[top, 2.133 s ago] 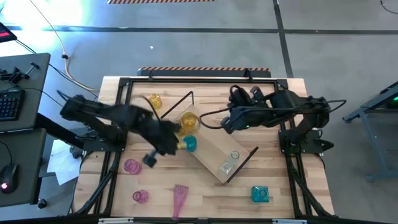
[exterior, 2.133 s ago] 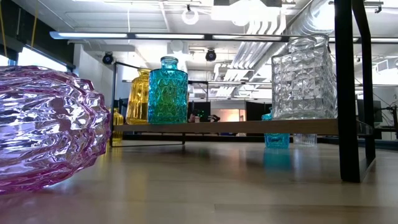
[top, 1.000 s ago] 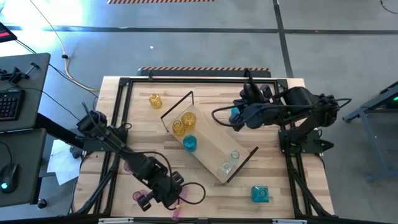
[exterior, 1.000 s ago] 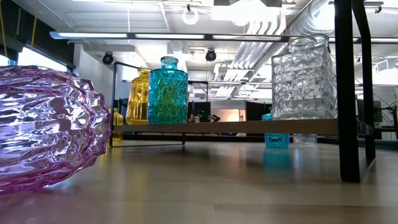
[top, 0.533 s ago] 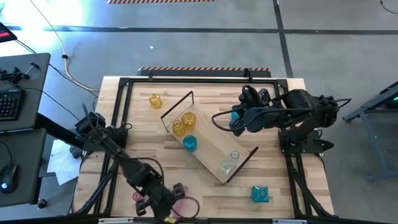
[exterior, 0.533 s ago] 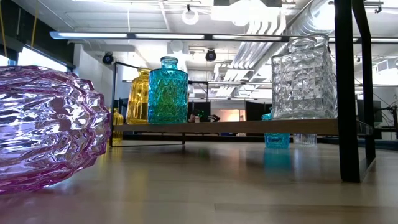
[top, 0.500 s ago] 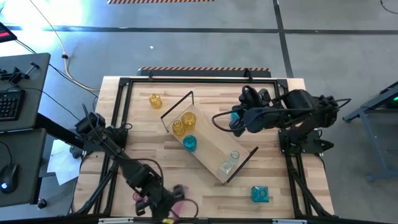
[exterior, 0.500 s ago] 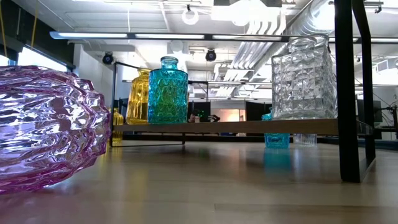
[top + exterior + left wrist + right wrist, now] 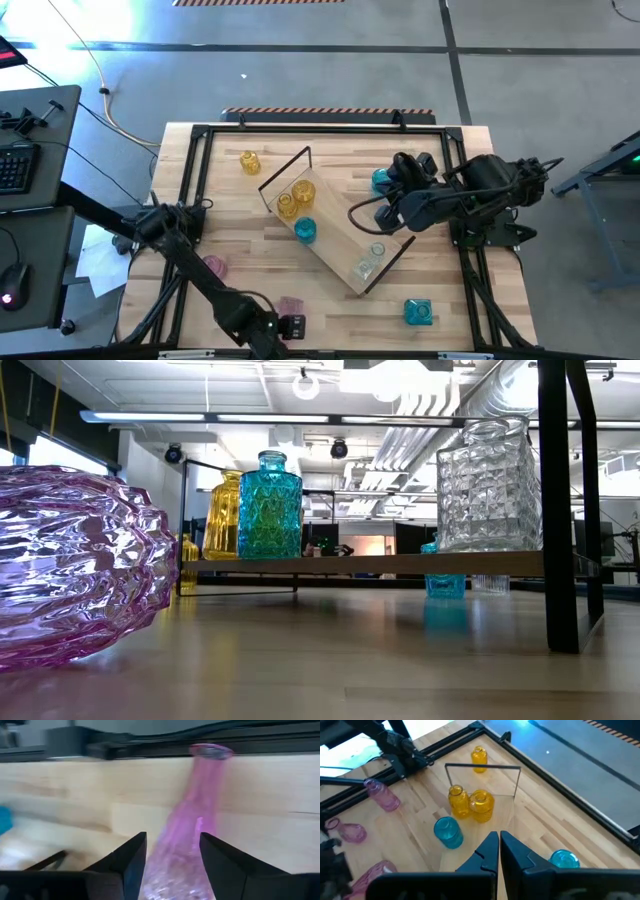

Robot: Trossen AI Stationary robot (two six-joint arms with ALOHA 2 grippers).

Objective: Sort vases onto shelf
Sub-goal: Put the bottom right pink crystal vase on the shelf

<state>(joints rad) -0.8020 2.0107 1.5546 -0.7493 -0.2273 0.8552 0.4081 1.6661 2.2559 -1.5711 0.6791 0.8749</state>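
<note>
The shelf (image 9: 335, 240) lies slantwise mid-table and carries two yellow vases (image 9: 291, 196), a teal vase (image 9: 304, 230) and a clear vase (image 9: 369, 263). At the table's front edge a tall pink vase (image 9: 290, 305) lies on its side. My left gripper (image 9: 290, 324) is over it. In the left wrist view the left gripper (image 9: 172, 836) is open, one finger on each side of that pink vase (image 9: 187, 837). My right gripper (image 9: 392, 218) hovers near the shelf's right part and is shut (image 9: 499, 840), holding nothing.
Off the shelf stand a small yellow vase (image 9: 248, 162), a round teal vase (image 9: 381, 180), a square teal vase (image 9: 418, 312) and a round pink vase (image 9: 213, 266). A black frame (image 9: 320, 128) runs round the table. The low view shows the lying pink vase (image 9: 70, 560) close up.
The left gripper came down to the front edge and opened around the lying pink vase. The right arm moved forward, toward the shelf's right part.
</note>
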